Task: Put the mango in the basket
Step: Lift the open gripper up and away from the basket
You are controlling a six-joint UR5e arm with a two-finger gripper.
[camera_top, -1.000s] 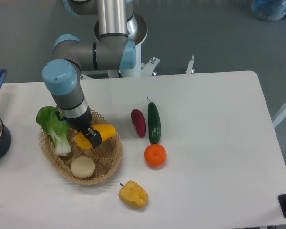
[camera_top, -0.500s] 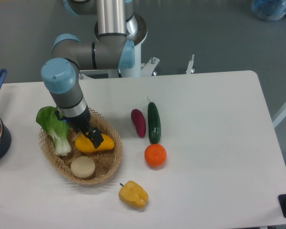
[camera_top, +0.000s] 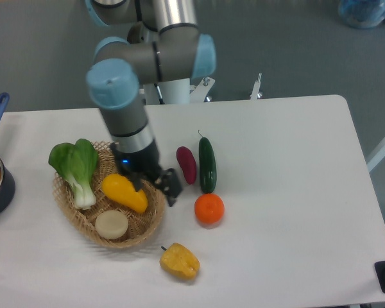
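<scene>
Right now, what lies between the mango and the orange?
In the camera view, the gripper and the basket rim lie between the mango and the orange.

Bright produce showing against a white table (camera_top: 295, 192)

A yellow-orange mango (camera_top: 124, 192) is lying in the tan woven basket (camera_top: 155, 217) beside green-and-white bok choy (camera_top: 77, 168) and a cream disc (camera_top: 111, 224); an orange (camera_top: 209, 208), dark green cucumber (camera_top: 207, 164), purple eggplant (camera_top: 186, 164) and yellow pepper (camera_top: 179, 260) are glowing nearby.

The claw (camera_top: 155, 185) hangs between basket (camera_top: 155, 215) rim and eggplant (camera_top: 186, 165), orange (camera_top: 209, 209) near.
</scene>
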